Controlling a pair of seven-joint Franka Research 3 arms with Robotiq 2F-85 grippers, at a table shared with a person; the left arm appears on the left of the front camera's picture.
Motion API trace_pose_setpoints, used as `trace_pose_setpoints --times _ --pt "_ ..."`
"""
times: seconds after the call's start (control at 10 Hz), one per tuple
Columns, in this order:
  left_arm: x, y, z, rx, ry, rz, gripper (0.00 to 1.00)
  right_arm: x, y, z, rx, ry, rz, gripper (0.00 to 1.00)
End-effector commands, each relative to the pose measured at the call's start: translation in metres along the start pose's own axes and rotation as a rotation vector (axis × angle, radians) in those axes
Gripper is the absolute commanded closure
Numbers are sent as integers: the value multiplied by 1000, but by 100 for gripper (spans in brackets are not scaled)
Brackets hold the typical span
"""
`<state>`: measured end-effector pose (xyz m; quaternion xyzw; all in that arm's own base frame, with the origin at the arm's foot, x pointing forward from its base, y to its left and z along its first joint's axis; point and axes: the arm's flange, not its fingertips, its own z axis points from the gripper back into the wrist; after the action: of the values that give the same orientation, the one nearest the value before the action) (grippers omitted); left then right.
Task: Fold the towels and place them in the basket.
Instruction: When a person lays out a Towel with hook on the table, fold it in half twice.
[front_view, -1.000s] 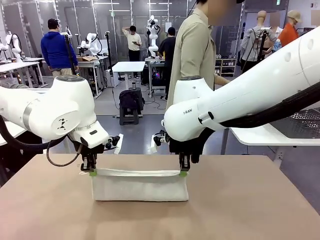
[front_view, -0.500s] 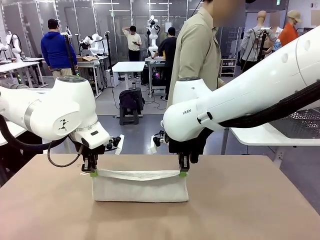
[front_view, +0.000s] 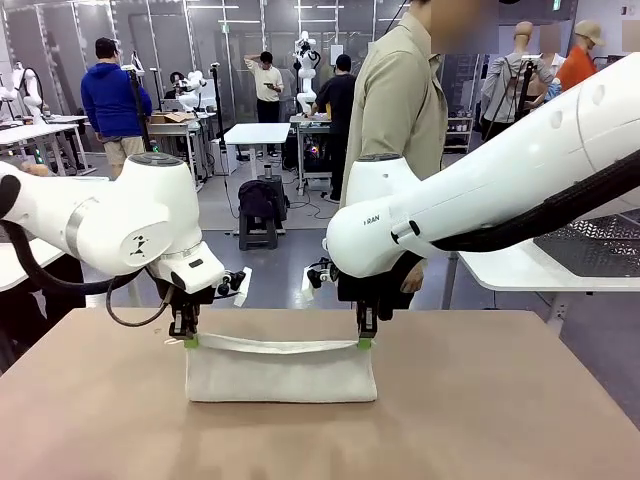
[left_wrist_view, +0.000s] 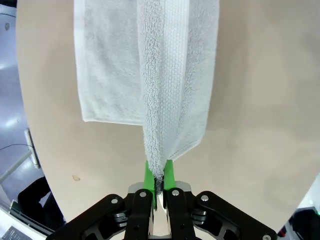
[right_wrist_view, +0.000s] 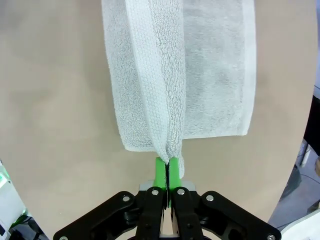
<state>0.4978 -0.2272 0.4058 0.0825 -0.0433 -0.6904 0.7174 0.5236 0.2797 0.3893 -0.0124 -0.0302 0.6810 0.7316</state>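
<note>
An off-white towel (front_view: 280, 372) hangs stretched between my two grippers above the brown table (front_view: 480, 420), its lower part resting on the tabletop. My left gripper (front_view: 189, 340) is shut on the towel's left top corner. My right gripper (front_view: 364, 342) is shut on the right top corner. In the left wrist view the green pads (left_wrist_view: 149, 172) pinch the towel's (left_wrist_view: 170, 75) edge, and the cloth runs away from my left gripper (left_wrist_view: 159, 176) over the table. The right wrist view shows the same: my right gripper (right_wrist_view: 165, 172) clamps the towel (right_wrist_view: 190, 75). The basket is on the white side table at the right.
A person (front_view: 400, 110) in a beige shirt stands at the table's far side, behind my right arm. A white side table (front_view: 540, 270) with a dark mesh basket (front_view: 600, 245) sits at the right. Bare tabletop lies in front of the towel.
Both grippers have shifted slightly away from the camera with the towel, and the left arm's wrist has turned a little. The person has leaned a bit to the right.
</note>
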Motion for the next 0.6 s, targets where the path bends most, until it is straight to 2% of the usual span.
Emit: trace_pose_setpoints --times 0.0,0.5 --pt "2 26 -2 -23 25 -20 92 5 -19 -1 4 30 -23 97" --pt "-1 73 -31 -47 -6 1 92 8 -56 -24 15 44 -55 97"
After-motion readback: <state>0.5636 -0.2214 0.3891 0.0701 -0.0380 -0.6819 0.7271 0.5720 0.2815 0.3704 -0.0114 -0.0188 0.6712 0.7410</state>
